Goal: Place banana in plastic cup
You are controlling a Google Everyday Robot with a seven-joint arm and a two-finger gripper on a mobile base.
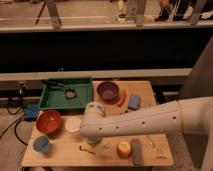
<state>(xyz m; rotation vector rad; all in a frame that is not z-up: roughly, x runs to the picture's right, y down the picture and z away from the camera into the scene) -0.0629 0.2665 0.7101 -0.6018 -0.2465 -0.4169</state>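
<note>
Claw, state indeterminate, hangs over worktop right of plastic cup, near banana; red bowl stands behind cup.

Blue plastic cup, red bowl, green tray

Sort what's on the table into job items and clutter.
Job: banana; plastic cup; gripper, near the table's front, by the banana.
Clutter: red bowl; cream tub; green tray; purple bowl; carrot; blue sponge; orange fruit.
</note>
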